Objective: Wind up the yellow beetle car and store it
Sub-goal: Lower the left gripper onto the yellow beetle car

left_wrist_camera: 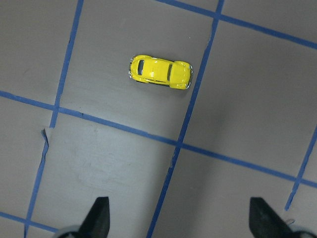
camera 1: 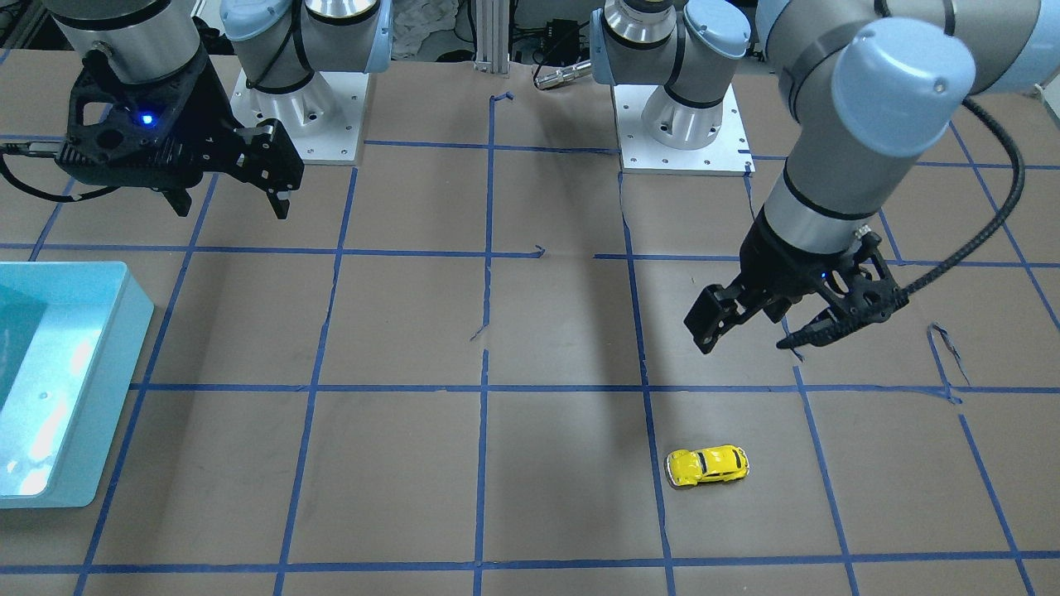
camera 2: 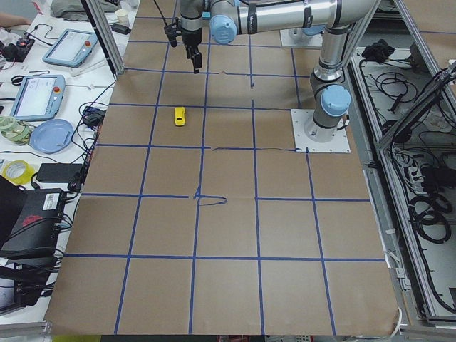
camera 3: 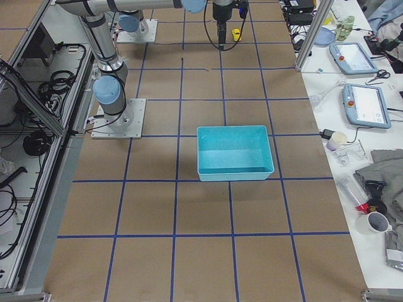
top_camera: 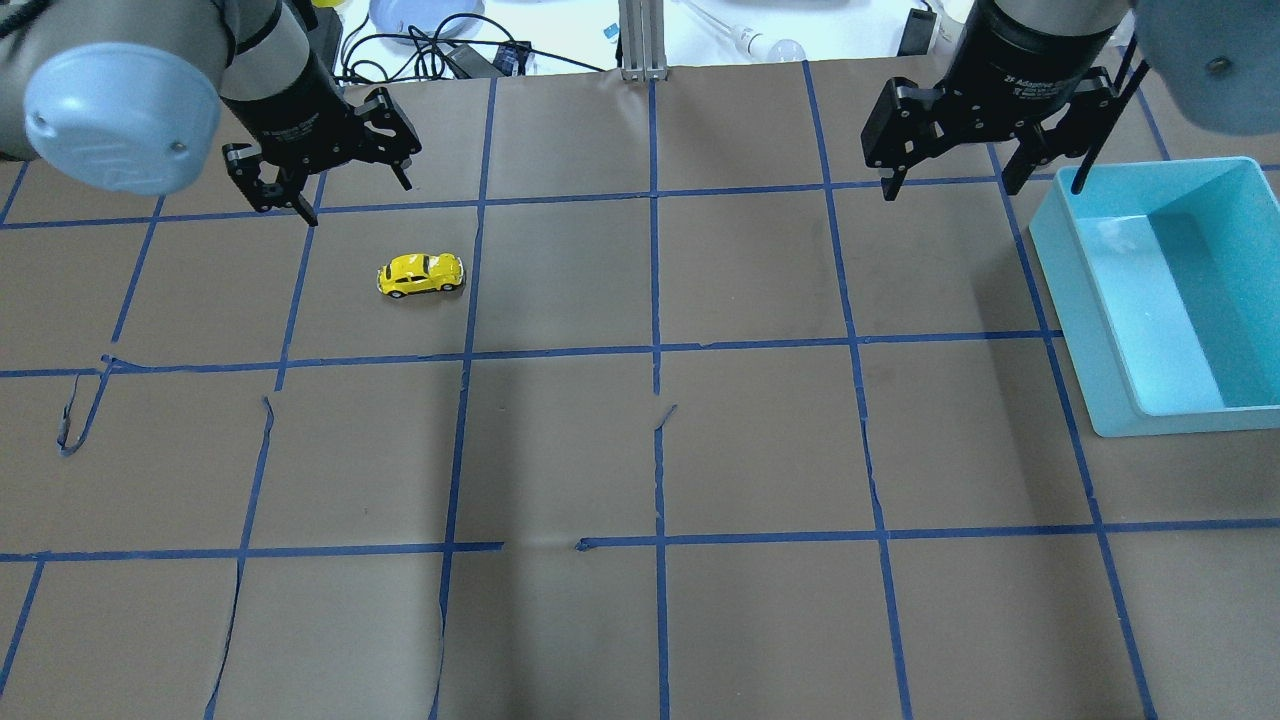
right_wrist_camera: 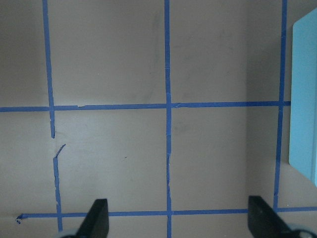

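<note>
Left gripper, fingers spread, is hovering nearest the yellow beetle car, which is lying lengthwise along its finger line. Right gripper, also spread, is hanging far off.

yellow beetle car: glossy paint, shiny silvery bumpers | table: matt brown paper cover | blue tape: matt, torn in spots | bin, left edge: smooth glossy teal plastic | left gripper: matt black
</note>
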{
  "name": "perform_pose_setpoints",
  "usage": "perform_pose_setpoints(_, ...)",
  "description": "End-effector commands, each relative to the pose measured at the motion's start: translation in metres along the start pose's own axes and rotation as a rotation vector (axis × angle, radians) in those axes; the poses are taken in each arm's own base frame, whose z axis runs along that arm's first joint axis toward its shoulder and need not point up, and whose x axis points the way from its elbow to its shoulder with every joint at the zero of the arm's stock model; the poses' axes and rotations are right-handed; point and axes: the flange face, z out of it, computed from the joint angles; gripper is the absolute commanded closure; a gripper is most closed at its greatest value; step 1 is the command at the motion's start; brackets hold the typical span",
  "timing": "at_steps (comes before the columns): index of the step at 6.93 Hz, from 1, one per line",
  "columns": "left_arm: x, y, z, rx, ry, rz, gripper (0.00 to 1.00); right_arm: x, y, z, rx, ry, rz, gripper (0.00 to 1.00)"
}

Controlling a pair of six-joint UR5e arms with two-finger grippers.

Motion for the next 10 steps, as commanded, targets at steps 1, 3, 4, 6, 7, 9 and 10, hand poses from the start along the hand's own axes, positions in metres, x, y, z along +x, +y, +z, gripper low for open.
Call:
perform_pose_setpoints(1,0.004,-0.009,0.052,0.063,0.044,-0.312,0.00,0.000,0.000,0.000,0.000,0.000,0.001,0.00)
perform_pose_setpoints(3,-0.013,-0.027,0.077,0.036,0.015,-0.616,0.00,0.000,0.000,0.000,0.000,0.000,0.001,0.00)
perform_pose_setpoints(4,-0.013,-0.030,0.087,0.022,0.009,-0.736,0.00,0.000,0.000,0.000,0.000,0.000,-0.002,0.00)
perform_pose_setpoints(6,-0.009,-0.042,0.143,-0.039,-0.052,-0.862,0.00,0.000,0.000,0.000,0.000,0.002,-0.002,0.00)
perform_pose_setpoints(7,-0.006,-0.047,0.161,-0.039,-0.057,-0.921,0.00,0.001,0.000,0.000,0.000,0.000,-0.001,0.00)
perform_pose_setpoints(9,0.002,-0.066,0.183,-0.031,-0.063,-0.967,0.00,0.000,0.000,0.000,0.000,0.000,-0.002,0.00)
perform_pose_setpoints(10,0.006,-0.075,0.195,-0.035,-0.070,-0.994,0.00,0.001,0.000,0.000,0.000,0.002,-0.002,0.00)
